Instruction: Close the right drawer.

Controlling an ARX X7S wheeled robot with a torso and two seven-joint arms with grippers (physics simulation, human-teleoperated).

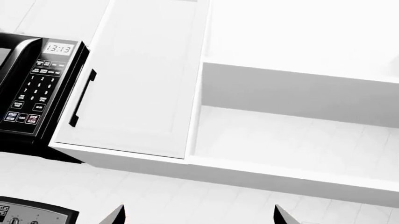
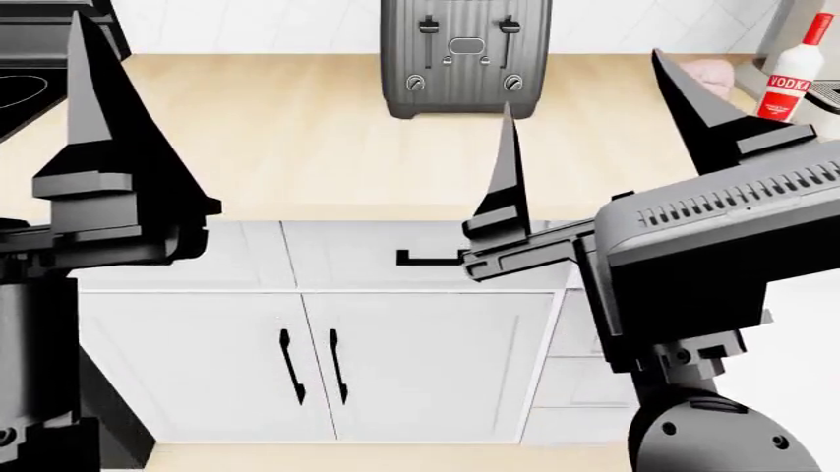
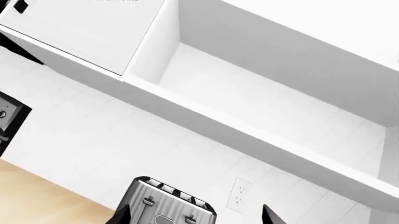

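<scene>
Head view: both hands raised over the tabletop (image 2: 263, 138), fingers pointing up. Left hand (image 2: 98, 147) at frame left shows one dark finger only; cannot tell if apart or together. Right hand (image 2: 597, 128) at frame right, fingers spread apart, gripping nothing. The right drawer (image 2: 434, 254) sits centre frame, just under the tabletop edge, black bar handle partly hidden behind the right hand's finger. Toaster (image 2: 462, 54) at top centre; bottle (image 2: 798, 69) at top right. Left wrist view: microwave (image 1: 34, 88) at frame left.
</scene>
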